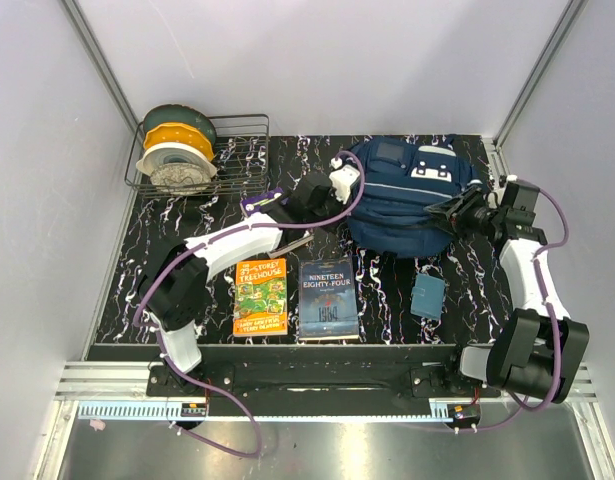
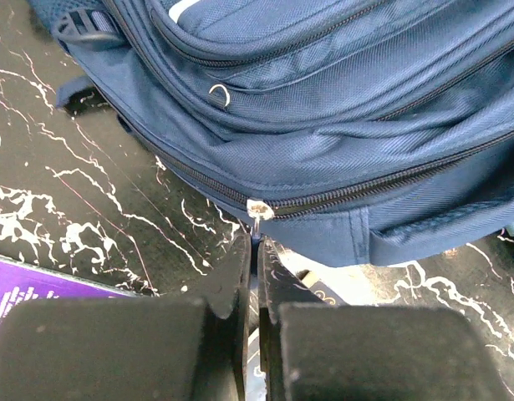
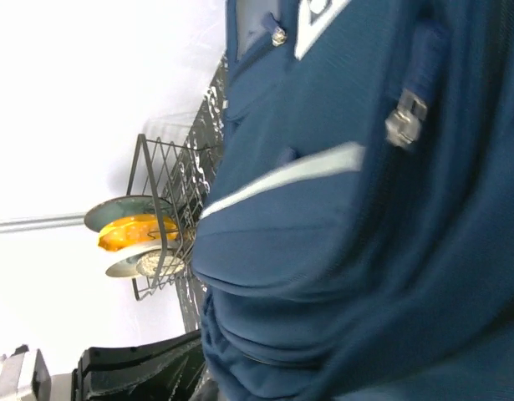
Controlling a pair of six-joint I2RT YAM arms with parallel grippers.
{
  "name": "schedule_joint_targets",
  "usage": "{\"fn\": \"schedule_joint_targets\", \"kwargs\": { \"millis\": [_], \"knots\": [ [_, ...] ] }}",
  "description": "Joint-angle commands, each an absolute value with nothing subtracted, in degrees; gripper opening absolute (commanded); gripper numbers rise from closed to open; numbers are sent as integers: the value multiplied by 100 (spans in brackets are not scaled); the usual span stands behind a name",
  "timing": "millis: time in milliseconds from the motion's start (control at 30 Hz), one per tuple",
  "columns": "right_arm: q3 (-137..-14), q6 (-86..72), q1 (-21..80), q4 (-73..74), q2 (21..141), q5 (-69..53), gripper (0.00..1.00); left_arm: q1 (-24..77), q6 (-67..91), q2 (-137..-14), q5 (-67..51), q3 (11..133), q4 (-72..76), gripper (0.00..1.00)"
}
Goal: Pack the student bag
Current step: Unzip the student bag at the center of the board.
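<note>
Now L gripper [image 2: 255, 251] pinches bag [image 1: 402, 200] zip pull [image 2: 258, 210]; R gripper [image 1: 449, 212] unclear; pouch [image 1: 427, 296] nearby.

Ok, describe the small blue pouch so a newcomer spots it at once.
Find the navy student bag at the back right of the black marbled table. In front of it, nearer the arms, lies a small teal pouch. Unlike the Nineteen Eighty-Four book to its left, it is smaller and plain.

Fills the middle and right: the student bag [image 3: 365, 251], navy fabric crossed by a white stripe [image 3: 282, 171], with a metal zipper pull [image 3: 404, 117] hanging on it. Left of it, farther off: a wire basket [image 3: 166, 146] holding teal, orange and white plates [image 3: 127, 234].
</note>
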State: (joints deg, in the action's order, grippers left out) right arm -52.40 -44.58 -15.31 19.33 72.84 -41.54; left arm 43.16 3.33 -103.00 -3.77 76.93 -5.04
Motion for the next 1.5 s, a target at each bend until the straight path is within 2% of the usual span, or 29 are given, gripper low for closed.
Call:
{"fn": "schedule_joint_targets", "kwargs": {
  "millis": [0,67,100,233,367,667,933,967,1000,1033,1067,1300,1467],
  "knots": [
    [-5134,-4909,-1644,997,7173,-4789,55,4332,501,-10055,-545,7541,-352,0],
    [-4616,-5733,-1609,443,7058,-5193,69,4525,510,-10116,-501,7611,-316,0],
    [-4414,-6061,-1591,-222,6997,-5334,70,4579,518,-10160,-510,7716,-316,0],
    [-3490,-6829,-1206,-633,6654,-5073,70,4807,633,-10423,-518,7989,-360,0],
    [-3270,-6934,-609,-369,6276,-4211,70,4983,615,-10512,-580,8173,-369,0],
    [-2997,-7356,-229,-958,6556,-3498,66,5300,440,-10354,-642,8156,-343,0],
    [-2971,-7260,-26,-896,6715,-3033,46,5405,378,-10283,-747,8147,-202,0],
    [-2962,-7260,-35,-896,6724,-2989,34,5414,343,-10275,-756,8147,-202,0],
    [-2936,-7242,-35,-896,6724,-2901,28,5423,334,-10257,-756,8147,-202,0],
    [-2936,-7190,-35,-896,6732,-2866,17,5432,308,-10248,-738,8130,-202,0],
    [-2979,-7155,-26,-853,6724,-2848,2,5432,264,-10231,-730,8121,-220,0],
    [-4085,-5899,-35,438,6425,-2409,0,5266,-95,-10134,376,7981,-457,0],
    [-5069,-5151,-35,1352,6346,-2215,0,4677,-9,-10142,378,7787,-316,0]
  ]
}}
